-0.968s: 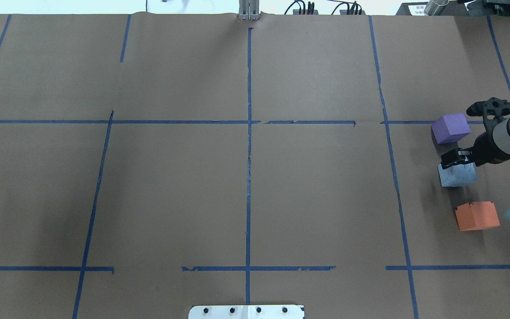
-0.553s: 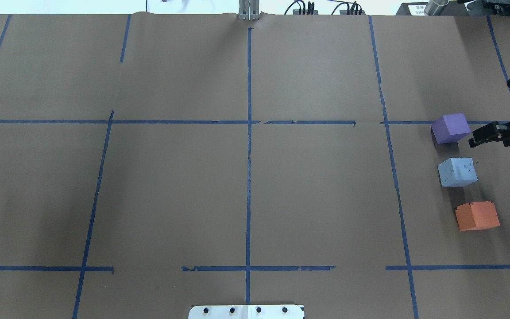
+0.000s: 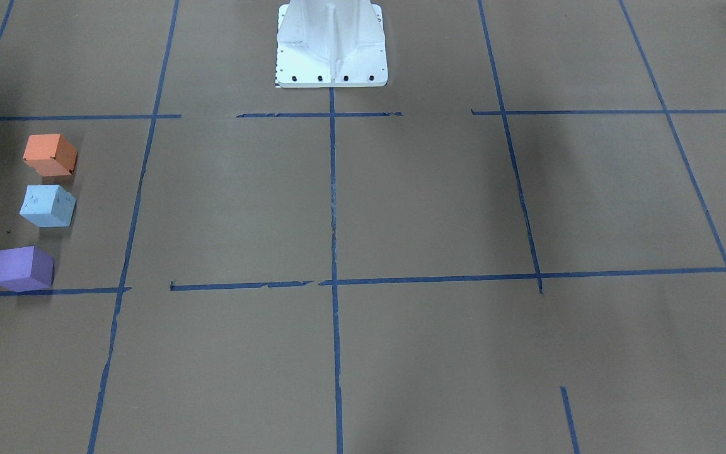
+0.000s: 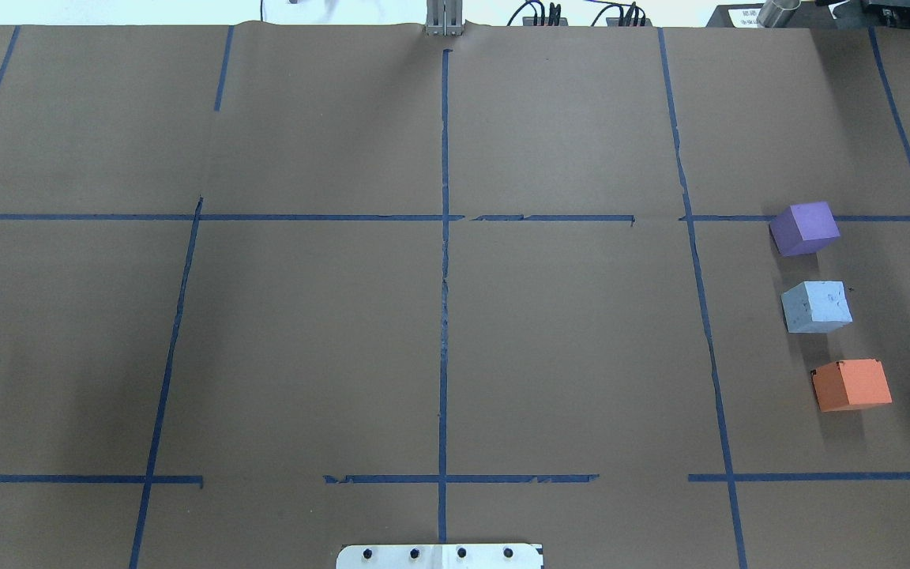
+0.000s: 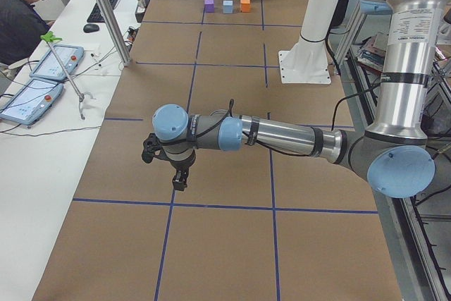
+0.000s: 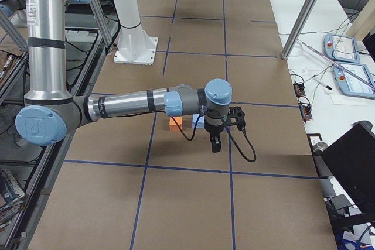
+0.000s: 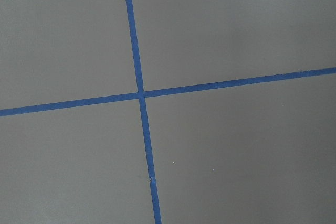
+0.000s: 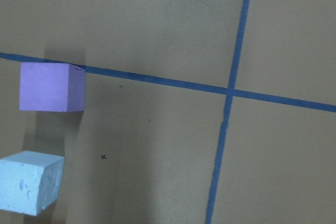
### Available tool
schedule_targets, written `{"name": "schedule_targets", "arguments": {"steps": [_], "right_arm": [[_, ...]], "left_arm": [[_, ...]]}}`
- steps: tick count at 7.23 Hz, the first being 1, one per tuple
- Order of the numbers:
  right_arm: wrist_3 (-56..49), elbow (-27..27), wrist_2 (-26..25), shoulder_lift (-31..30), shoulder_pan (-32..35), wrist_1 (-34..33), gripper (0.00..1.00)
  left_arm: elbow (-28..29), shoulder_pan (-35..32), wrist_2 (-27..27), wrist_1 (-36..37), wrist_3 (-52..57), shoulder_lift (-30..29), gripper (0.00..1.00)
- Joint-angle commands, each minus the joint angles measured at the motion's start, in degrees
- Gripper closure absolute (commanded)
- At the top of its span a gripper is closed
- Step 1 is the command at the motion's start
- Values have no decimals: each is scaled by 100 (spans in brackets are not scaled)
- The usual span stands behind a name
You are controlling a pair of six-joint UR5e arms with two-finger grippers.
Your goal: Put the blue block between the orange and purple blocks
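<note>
Table's right edge: blue block (image 4: 816, 307) between purple block (image 4: 804, 228) and orange block (image 4: 851, 385). Placement seems done; next, retreat. Left gripper (image 5: 180, 178), right gripper (image 6: 215, 143): spread or pressed, cannot tell.

pale blue block (image 4: 816, 306) sits on the table between purple block (image 4: 804, 227) and orange block (image 4: 851, 384), touching neither.

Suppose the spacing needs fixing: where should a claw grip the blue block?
Take the blue block from above, across its two free side faces, those not facing the purple block or orange block. It sits flat, slightly turned, so match its angle.
</note>
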Motion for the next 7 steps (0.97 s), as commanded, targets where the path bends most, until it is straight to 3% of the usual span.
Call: {"name": "schedule_targets", "arguments": {"steps": [1,7], "right_arm": [[-340,38,-15,-162,260,-328,0],[-339,29,3,-163,260,-319,0]], "left_arm": [[-3,0,7,0,24,1,0],[76,9,305,-150,-2,203,0]]}}
